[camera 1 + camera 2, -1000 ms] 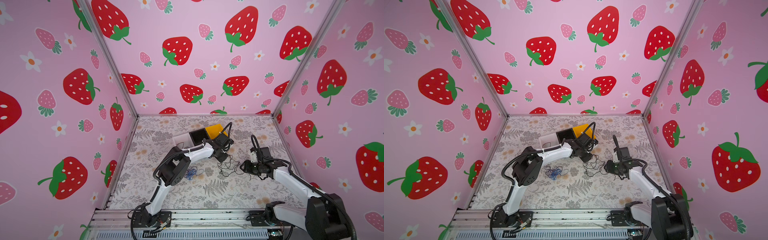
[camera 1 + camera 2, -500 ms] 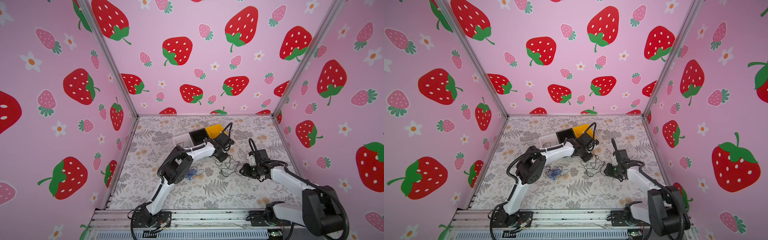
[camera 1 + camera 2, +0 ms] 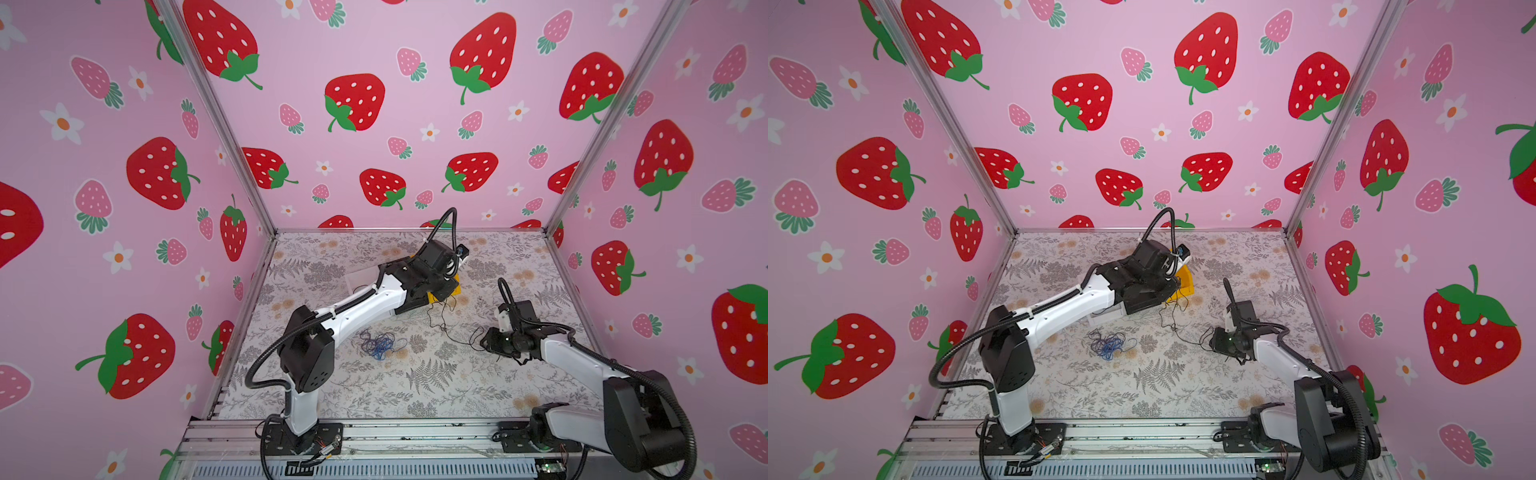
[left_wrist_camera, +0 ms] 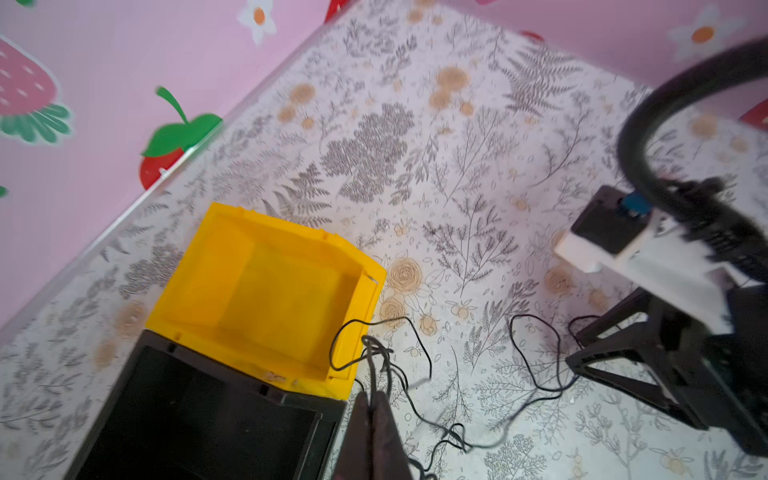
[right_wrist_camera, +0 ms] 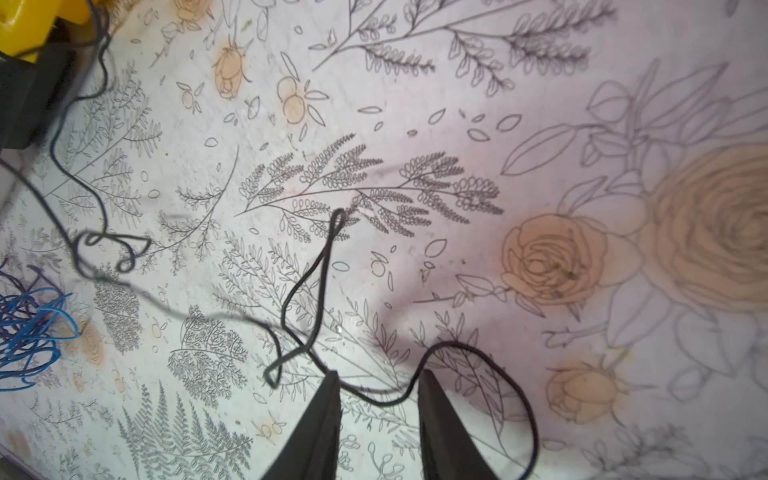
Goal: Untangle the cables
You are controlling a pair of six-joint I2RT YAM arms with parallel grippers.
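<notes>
A thin black cable (image 4: pixel 419 365) runs in loose loops over the floral mat from the yellow bin's corner to my right arm. My left gripper (image 4: pixel 372 401) is shut on a strand of it beside the bins. The right gripper (image 5: pixel 378 382) is open and low over the mat, and a bend of the black cable (image 5: pixel 374 401) lies between its fingertips. In both top views the black cable (image 3: pixel 440 318) (image 3: pixel 1173 322) stretches between the two grippers. A tangle of blue and purple cables (image 3: pixel 378 343) (image 3: pixel 1108 345) lies apart, under the left forearm. The right gripper (image 3: pixel 484 343) points left.
A yellow bin (image 4: pixel 270 220) and a black bin (image 4: pixel 232 374) stand side by side at the back, right by the left gripper. A white bin (image 3: pixel 361 276) sits partly under the left arm. Pink walls close in three sides.
My left gripper has shut on the black cable near the yellow bin. The right gripper has shifted slightly and narrowed a little, still open.
</notes>
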